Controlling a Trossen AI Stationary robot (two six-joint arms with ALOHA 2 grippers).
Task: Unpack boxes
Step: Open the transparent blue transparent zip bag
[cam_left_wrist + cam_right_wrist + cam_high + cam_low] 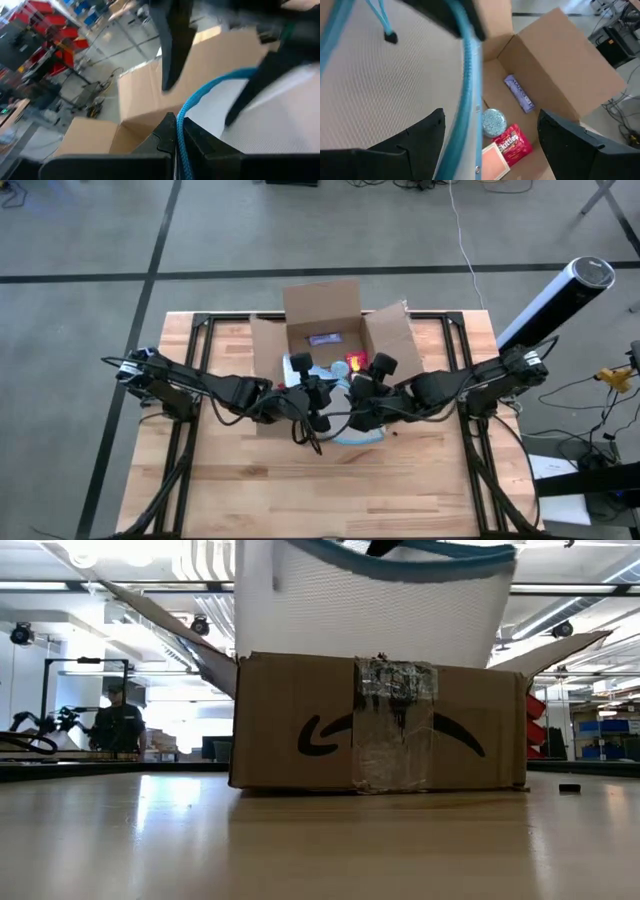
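Observation:
The open brown cardboard box (322, 308) stands at the table's far middle, its taped near wall (392, 725) facing the low view. A white mesh pouch with a blue edge (380, 600) is held up over the box. My left gripper (178, 145) is shut on the pouch's edge. My right gripper (490, 135) is open beside it, its fingers (175, 45) standing on either side of the blue edge (467, 90); whether they touch it cannot be told. Both grippers (318, 402) (362, 395) hover over the box's near side. My left gripper pinches the pouch's blue corded edge (181, 131) between its two fingers. The pouch (270, 125) is lifted above the box, and its white mesh hangs down toward the box's opening, where the box's near wall hides its lower end in the low view.
Inside the box lie a purple bar (519, 93), a round blue glittery thing (493, 122), a red sweets bag (512, 142) and a pale orange card (495, 160). The box's flaps (392, 335) stand out sideways. A small dark bit (568, 787) lies on the table.

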